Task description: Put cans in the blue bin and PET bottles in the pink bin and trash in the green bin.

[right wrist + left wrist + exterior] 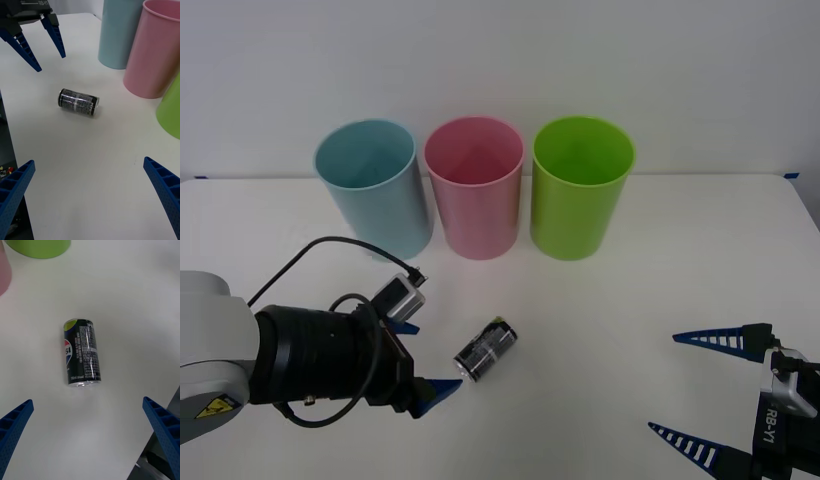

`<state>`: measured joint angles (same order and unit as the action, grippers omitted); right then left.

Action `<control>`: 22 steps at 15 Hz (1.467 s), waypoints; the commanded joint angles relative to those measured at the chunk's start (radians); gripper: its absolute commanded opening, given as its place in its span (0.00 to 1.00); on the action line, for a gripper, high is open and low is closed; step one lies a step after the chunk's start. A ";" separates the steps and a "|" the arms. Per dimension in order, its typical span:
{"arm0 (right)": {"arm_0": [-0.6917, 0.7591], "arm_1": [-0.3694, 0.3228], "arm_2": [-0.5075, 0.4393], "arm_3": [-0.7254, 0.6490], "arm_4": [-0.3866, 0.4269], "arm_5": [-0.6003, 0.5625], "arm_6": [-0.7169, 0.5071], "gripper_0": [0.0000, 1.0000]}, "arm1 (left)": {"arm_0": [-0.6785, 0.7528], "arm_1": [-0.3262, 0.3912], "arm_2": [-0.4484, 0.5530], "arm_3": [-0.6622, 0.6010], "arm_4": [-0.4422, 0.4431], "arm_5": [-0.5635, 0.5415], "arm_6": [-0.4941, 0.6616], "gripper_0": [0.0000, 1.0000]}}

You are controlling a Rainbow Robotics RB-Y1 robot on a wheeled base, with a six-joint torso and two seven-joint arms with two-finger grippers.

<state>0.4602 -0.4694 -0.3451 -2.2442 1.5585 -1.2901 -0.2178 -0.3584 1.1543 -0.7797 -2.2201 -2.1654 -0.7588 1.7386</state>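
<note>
White matte table (660, 280) with three smooth tapered plastic tubs at the back: blue bin (375, 190), pink bin (476, 190), green bin (580, 190). Left gripper (418, 356) gapes wide just beside the little black can (486, 349) lying sideways; right gripper (710, 395) also spread, well apart.

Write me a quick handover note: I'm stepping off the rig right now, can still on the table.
Left gripper: open, low over the table, just short of the can.
Right gripper: open, empty, at the table's near right.
Can: lying on its side, in front of the bins, untouched.
Blue bin, pink bin, green bin: upright in a row at the back.
Done: nothing binned.
Left: grasp can, drop in blue bin.
</note>
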 commanded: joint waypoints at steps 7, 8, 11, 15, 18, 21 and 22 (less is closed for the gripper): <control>0.000 0.000 0.000 0.000 0.000 0.000 0.000 1.00 | -0.269 -0.125 -0.207 0.154 0.002 -0.093 0.144 1.00; 0.000 0.000 0.000 0.000 0.000 0.000 0.000 1.00 | -0.277 -0.159 -0.207 0.180 -0.005 -0.113 0.144 1.00; 0.000 0.000 0.000 0.000 0.000 0.000 0.000 1.00 | -0.283 -0.231 -0.207 0.221 -0.022 -0.146 0.145 1.00; 0.000 0.000 0.000 0.000 0.000 0.000 0.000 1.00 | -0.294 -0.324 -0.207 0.304 -0.109 -0.171 0.145 1.00; 0.000 0.000 0.000 0.000 0.000 0.000 0.000 1.00 | -0.294 -0.364 -0.207 0.338 -0.186 -0.217 0.147 1.00; 0.000 0.000 0.000 0.000 0.000 0.000 0.000 1.00 | -0.294 -0.389 -0.207 0.343 -0.203 -0.264 0.167 1.00; 0.000 0.000 0.000 0.000 0.000 0.000 0.000 1.00 | -0.292 -0.393 -0.207 0.343 -0.205 -0.269 0.167 1.00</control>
<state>0.4602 -0.4694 -0.3451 -2.2442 1.5586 -1.2901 -0.2178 -0.6517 0.7649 -0.9864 -1.8777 -2.3684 -1.0226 1.9048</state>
